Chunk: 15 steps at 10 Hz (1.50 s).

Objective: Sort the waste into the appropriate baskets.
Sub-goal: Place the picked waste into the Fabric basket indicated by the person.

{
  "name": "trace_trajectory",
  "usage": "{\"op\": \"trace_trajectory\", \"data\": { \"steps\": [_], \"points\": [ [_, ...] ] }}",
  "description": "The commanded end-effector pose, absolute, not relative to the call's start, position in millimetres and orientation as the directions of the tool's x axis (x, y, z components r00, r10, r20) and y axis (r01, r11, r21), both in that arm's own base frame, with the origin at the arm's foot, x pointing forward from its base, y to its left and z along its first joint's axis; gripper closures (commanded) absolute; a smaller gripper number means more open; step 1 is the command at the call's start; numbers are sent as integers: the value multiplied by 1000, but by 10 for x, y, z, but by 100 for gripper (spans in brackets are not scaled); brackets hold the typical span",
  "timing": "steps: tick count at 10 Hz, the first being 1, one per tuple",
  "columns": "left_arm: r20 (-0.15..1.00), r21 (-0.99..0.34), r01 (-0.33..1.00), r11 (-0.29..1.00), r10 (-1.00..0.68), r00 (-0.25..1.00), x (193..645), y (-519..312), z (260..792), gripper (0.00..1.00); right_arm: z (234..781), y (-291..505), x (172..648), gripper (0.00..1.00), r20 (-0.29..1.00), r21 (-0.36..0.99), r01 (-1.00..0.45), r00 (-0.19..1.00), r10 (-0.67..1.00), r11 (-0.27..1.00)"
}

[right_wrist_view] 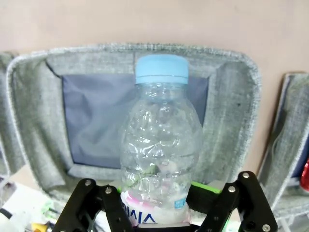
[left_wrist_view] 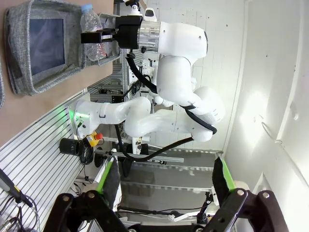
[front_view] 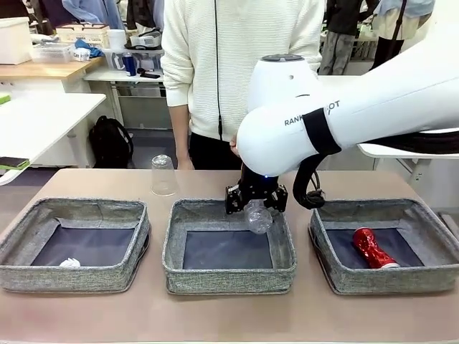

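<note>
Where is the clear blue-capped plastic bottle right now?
Front view, centre: the clear blue-capped plastic bottle hangs in the jaws of the right gripper, above the far edge of the middle grey woven basket.

On the surface (front_view: 229, 319), side by side: left basket (front_view: 21, 269), middle basket (front_view: 229, 278), right basket (front_view: 387, 281). In the left, paper ball (front_view: 69, 263); in the right, can (front_view: 373, 249). Behind the left-middle gap, cup (front_view: 163, 175). Over the middle's far wall, bottle (front_view: 258, 216), between right gripper (right_wrist_view: 166, 195) fingers (right_wrist_view: 94, 203).

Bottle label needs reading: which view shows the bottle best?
Right wrist view: the bottle is close and central, pink label at its base. Front view shows it small below the right arm; left wrist view, small and distant.
</note>
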<state>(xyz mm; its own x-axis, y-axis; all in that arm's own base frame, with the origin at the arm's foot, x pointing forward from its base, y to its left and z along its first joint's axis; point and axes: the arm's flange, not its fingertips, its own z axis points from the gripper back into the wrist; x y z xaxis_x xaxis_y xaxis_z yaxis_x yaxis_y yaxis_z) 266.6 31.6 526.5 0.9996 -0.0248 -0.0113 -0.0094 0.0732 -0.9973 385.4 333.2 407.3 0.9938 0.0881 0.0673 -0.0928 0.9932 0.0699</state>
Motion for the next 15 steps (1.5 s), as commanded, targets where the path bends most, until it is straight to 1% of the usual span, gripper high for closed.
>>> {"op": "trace_trajectory", "data": {
  "steps": [1,2,3,10,11,12,14,15],
  "points": [
    [8,-998,10,66,-19,1000,2669,301,5283,0,4136,3303,3858,0,52,73,-123,991,120,990],
    [8,-998,10,66,-19,1000,2669,301,5283,0,4142,3304,3859,42,54,74,-122,992,118,990],
    [8,-998,10,66,-19,1000,2669,301,5283,0,4148,3303,3859,0,56,70,-118,992,114,991],
    [8,-998,10,66,-19,1000,2669,301,5283,0,4201,3275,3859,0,64,85,-113,992,108,990],
    [8,-998,10,66,-19,1000,2669,301,5283,0,4235,3267,3848,0,66,94,-112,992,106,989],
    [8,-998,10,66,-19,1000,2669,301,5283,0,4381,3223,3813,0,69,126,-99,993,91,987],
    [8,-998,10,66,-19,1000,2669,301,5283,0,5233,2889,3588,0,21,336,-40,999,35,941],
    [8,-998,10,66,-19,1000,2669,301,5283,0,5627,2666,3408,0,4,470,-52,998,56,881]
  ]
}}
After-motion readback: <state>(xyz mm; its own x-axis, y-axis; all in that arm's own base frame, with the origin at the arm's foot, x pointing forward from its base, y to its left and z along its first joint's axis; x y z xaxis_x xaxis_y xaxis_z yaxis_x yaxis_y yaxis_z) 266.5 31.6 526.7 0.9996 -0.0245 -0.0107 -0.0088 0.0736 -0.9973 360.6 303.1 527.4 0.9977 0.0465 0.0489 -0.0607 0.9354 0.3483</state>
